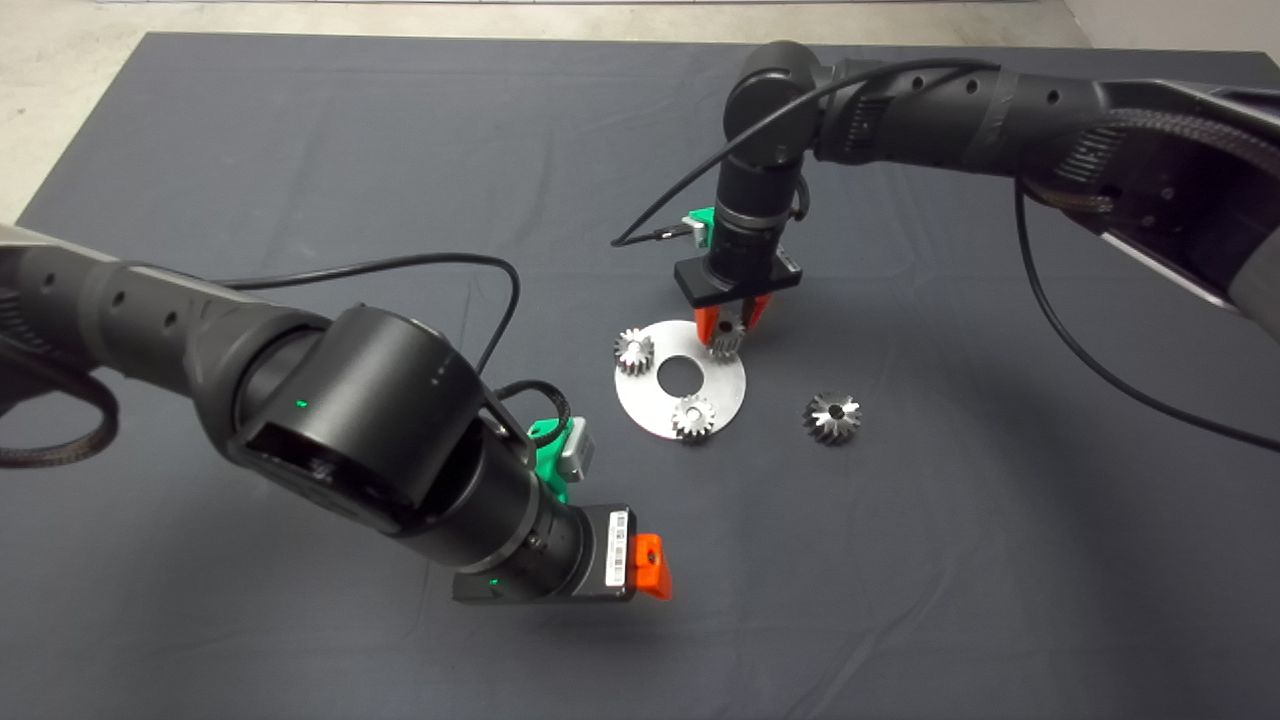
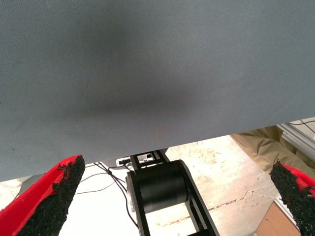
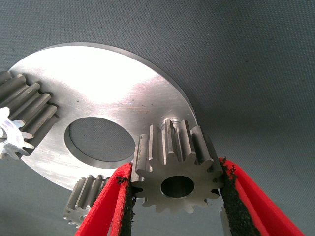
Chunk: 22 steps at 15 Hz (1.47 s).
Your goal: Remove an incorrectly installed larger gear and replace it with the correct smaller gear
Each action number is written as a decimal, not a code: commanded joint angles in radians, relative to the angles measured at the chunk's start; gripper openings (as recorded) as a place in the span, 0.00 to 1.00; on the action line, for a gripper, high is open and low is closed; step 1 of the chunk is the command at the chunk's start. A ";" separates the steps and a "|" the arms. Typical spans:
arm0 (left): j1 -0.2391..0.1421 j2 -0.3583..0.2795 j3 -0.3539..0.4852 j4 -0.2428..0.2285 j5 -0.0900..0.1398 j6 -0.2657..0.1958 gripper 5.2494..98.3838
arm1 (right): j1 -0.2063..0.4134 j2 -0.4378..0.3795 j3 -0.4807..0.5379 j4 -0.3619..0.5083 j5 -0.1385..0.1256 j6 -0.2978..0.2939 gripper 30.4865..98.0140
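One smaller gear (image 3: 177, 169) upright, right claw (image 3: 177, 196) gripping

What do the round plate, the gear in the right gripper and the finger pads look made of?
Round plate: bright brushed metal, fine scratches. Smaller gear in the right gripper: duller grey machined metal. Pads: black, gritty, probably rubber or foam.

Three gears (image 1: 633, 351) (image 1: 693, 417) crowd the disc (image 1: 722, 385); the larger gear (image 1: 831, 417) lies apart on the tabletop (image 1: 400, 150), open mat all around it
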 commanded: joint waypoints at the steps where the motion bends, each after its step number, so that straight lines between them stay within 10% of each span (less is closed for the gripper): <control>1: -0.016 0.000 0.002 -0.009 -0.002 0.000 0.99 | 0.035 -0.006 -0.005 -0.013 -0.122 -0.006 0.16; 22: -0.015 -0.003 -0.001 -0.007 0.001 0.002 0.99 | 0.032 0.022 -0.002 -0.012 -0.122 -0.005 0.13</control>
